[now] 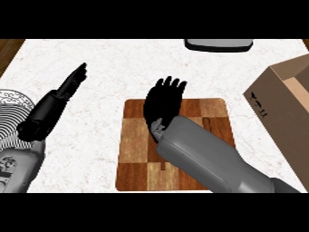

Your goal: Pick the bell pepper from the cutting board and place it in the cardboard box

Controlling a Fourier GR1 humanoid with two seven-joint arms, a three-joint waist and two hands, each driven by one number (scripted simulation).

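Fingers (172, 84) of the right hand (162, 105) are seen spread, extended over the cutting board's (207, 118) far end. The bell pepper is hidden from view. The cardboard box (292, 113) is set right. The left hand (70, 85) is held straight-fingered, left.

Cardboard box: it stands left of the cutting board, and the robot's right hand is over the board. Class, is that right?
No. The head view shows the cardboard box right of the cutting board, not left. The right hand is over the board, as stated.
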